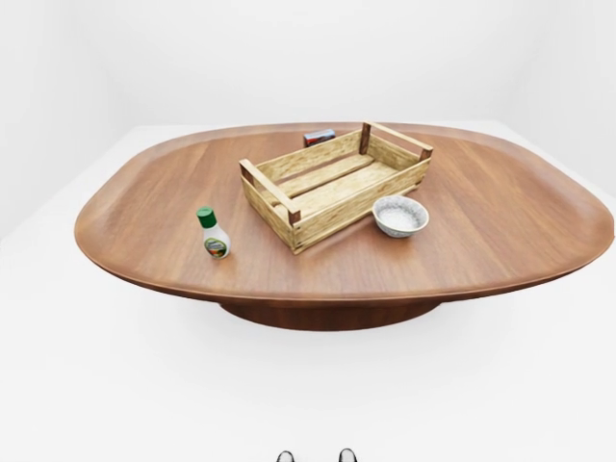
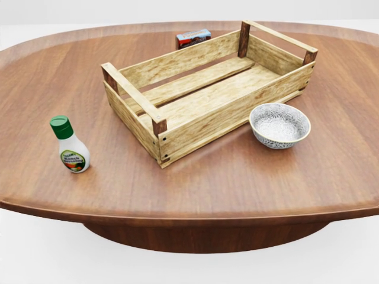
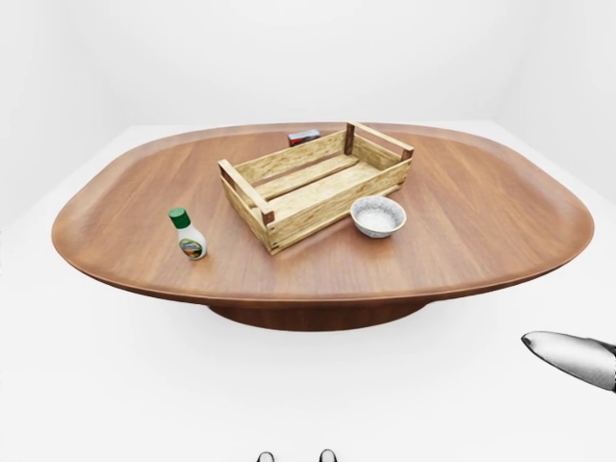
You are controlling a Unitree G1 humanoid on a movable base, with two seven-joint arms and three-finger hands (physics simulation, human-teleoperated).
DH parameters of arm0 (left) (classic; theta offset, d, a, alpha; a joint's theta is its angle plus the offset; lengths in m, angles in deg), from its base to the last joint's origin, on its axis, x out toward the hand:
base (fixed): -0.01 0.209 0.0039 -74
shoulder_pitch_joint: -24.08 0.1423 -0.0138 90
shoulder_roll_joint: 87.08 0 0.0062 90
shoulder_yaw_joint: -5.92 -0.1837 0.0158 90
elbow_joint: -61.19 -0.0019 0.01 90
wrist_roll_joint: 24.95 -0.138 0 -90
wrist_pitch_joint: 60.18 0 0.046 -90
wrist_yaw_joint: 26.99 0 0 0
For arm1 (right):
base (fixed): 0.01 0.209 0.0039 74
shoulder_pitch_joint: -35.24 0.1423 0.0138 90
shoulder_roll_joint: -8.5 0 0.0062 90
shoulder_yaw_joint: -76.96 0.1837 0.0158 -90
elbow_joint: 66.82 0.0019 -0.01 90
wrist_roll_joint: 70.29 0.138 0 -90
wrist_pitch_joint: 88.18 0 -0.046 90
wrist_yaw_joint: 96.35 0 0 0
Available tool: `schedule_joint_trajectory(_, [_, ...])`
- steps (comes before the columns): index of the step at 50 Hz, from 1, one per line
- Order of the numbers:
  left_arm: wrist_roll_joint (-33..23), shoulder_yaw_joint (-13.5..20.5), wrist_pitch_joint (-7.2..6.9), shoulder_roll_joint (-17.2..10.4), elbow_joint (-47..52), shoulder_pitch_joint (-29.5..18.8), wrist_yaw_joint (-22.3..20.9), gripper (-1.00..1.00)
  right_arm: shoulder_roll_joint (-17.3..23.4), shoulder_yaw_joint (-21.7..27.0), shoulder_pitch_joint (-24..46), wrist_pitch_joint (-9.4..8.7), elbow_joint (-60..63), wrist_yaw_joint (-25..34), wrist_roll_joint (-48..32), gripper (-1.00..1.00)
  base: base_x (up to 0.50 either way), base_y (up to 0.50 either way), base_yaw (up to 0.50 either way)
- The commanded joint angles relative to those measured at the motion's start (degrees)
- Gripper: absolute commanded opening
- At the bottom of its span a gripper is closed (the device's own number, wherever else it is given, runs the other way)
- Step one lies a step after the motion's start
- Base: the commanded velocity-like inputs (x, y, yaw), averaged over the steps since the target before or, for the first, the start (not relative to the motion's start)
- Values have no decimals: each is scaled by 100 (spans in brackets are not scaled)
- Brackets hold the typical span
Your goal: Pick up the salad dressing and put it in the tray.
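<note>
Head view is showing us the salad dressing [image 2: 70, 146] standing upright left of the empty tray [image 2: 208, 89], well apart, so we are judging our left hand nearer, though neither hand's fingers are showing, grip unknowable.

Not much of me on show right now. In the head view none of my arms or hands appear at all. The only bit of my right robot hand [image 3: 570, 357] I can spot is a silvery pointed tip poking in from the right edge of the right-eye view, low down, lying nearly level and aimed left. Can't tell if that hand is spread or curled. My left robot hand isn't visible anywhere. Two small dark toe tips [image 1: 313, 456] peek up at the bottom edge.
</note>
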Motion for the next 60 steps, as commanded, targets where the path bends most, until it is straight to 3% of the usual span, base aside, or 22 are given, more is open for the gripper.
schedule_joint_trajectory(1, [20, 805, 0, -680, -1307, 237, -127, 100, -33, -39, 59, 0, 64, 69, -94, 100, 24, 50, 0])
schedule_joint_trajectory(7, [110, 1865, 0, -1520, -3351, 926, -432, 100, -17, -19, 57, 0, 104, 6, 39, 100, 24, 50, 0])
schedule_joint_trajectory(10, [227, 2296, 0, -1746, -3695, 1288, -521, 100, -21, -102, 53, 0, 83, 15, -34, 100, 24, 50, 0])
schedule_joint_trajectory(13, [234, 2521, 0, -1854, -4027, 1505, -572, 100, -71, -174, 33, 0, 40, 74, -123, 100, 24, 50, 0])
schedule_joint_trajectory(20, [281, 2361, 0, -1758, -3800, 1492, -412, 100, -71, -163, 78, 0, 59, 75, -66, 100, 27, 48, 0])
schedule_joint_trajectory(23, [264, 2403, 0, -1689, -3475, 1476, -354, 100, -50, -50, 96, 0, 69, 94, 410, 100, 49, 20, 0])
schedule_joint_trajectory(33, [114, 2346, 0, -1571, -3056, 1281, -304, 100, -37, -257, -39, 0, 45, 49, 421, 100, 50, 6, 0])
schedule_joint_trajectory(37, [96, 2071, 0, -1642, -3543, 1157, -402, 100, -119, -424, -56, 0, -61, 121, 180, 100, 50, 2, 0])
schedule_joint_trajectory(44, [196, 1883, 0, -1791, -4098, 1149, -509, 100, -125, -290, -43, 0, -10, 137, 256, 100, 50, 2, 0])
schedule_joint_trajectory(60, [466, 1456, 0, -1772, -4351, 1170, -545, 100, -152, -334, -101, 0, -19, 174, 308, 100, 50, 1, 0])
